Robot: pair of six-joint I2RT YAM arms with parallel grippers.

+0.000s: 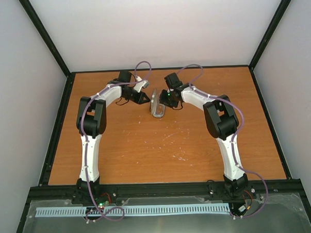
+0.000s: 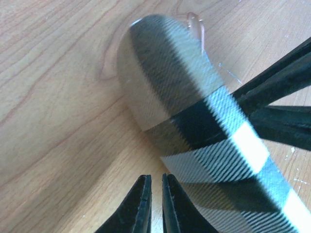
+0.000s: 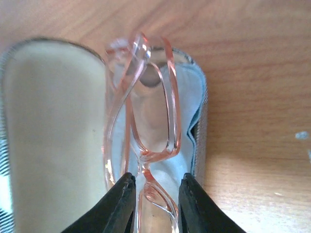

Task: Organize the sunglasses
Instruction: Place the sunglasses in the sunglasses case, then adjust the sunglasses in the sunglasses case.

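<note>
Sunglasses (image 3: 148,126) sit inside the open case (image 1: 157,106), stood on edge lengthwise w/ the blue cloth (image 3: 192,97) under them, prob. as padding so the lenses don't rub the shell. R gripper (image 3: 154,199) is over the case, fingers straddling the frame at the bridge, a slim grip pt that keeps the pads off the lenses. They sit close either side, but can't tell if they pinch it or stand just clear. L gripper (image 2: 156,204) is just beside the case's striped outer shell, fingers pressed nearly together, holding nothing. It's prob. there to brace the case or prop the lid (image 3: 53,126) open; contact not visible. Judgement: placing step nearly done, lid not yet closed.
</note>
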